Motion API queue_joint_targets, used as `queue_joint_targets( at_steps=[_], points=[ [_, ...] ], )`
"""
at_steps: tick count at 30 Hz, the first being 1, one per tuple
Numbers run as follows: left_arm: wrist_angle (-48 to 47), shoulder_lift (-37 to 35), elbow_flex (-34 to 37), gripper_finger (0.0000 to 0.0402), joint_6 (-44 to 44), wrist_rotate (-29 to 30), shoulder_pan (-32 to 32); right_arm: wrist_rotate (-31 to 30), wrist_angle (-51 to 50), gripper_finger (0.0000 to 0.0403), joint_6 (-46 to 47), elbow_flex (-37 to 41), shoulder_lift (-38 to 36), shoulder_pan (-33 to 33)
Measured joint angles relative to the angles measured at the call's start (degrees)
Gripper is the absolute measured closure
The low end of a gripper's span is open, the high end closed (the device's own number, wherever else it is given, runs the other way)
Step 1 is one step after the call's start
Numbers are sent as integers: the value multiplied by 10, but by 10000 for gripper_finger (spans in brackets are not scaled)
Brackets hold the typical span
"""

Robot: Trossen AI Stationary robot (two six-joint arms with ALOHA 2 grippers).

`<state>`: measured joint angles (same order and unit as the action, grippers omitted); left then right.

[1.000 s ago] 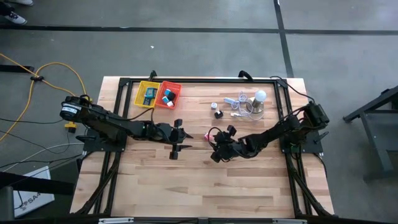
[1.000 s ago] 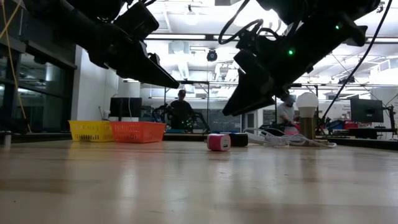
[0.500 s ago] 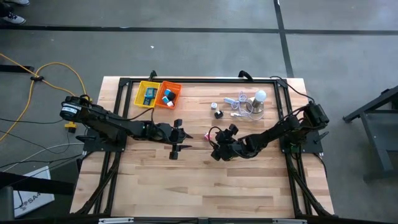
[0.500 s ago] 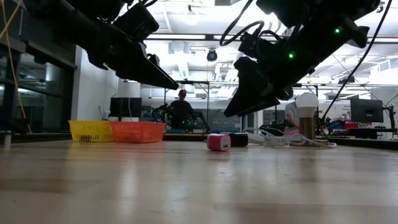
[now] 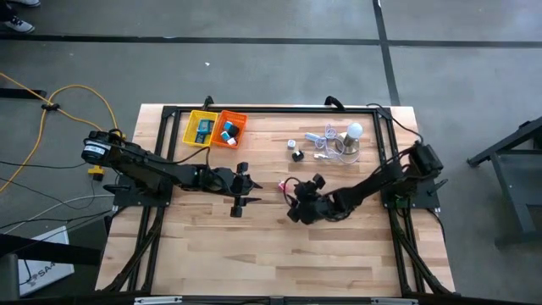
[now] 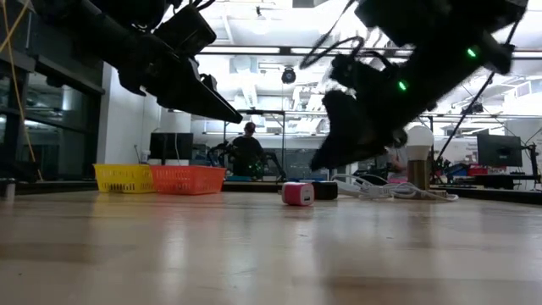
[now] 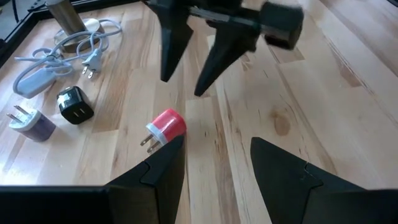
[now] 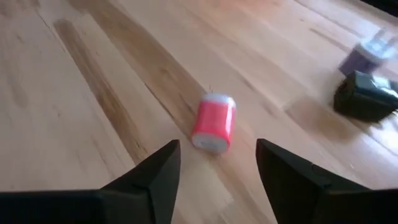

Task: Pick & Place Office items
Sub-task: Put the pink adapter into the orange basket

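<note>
Your right pincer hangs wide just short of the pink plug; light, rigid, likely to roll; pinch its flat sides, clear of the prongs.

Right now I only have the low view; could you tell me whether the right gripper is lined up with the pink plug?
Observer: Yes. Its wrist view shows the pink plug lying on its side, untouched, just ahead of the gap of the open right gripper.
Operator: Thank you. Where does the left gripper stand?
Observer: The left gripper is open and empty, facing the plug from the opposite side.
</note>
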<state>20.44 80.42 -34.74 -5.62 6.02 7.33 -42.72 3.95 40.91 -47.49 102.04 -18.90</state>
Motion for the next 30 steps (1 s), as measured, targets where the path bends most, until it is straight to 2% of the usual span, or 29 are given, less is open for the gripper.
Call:
queue_joint_targets(
  at_steps=[6, 16, 30],
  points=[
    [-2, 0, 0, 225, 0, 0, 0, -60, 73, 225, -9, 0, 63, -24],
    [-3, 0, 0, 225, 0, 0, 0, -81, 128, 229, -12, -1, 112, -20],
    [-3, 0, 0, 225, 0, 0, 0, -86, 156, 229, -2, 0, 130, -5]
  ],
)
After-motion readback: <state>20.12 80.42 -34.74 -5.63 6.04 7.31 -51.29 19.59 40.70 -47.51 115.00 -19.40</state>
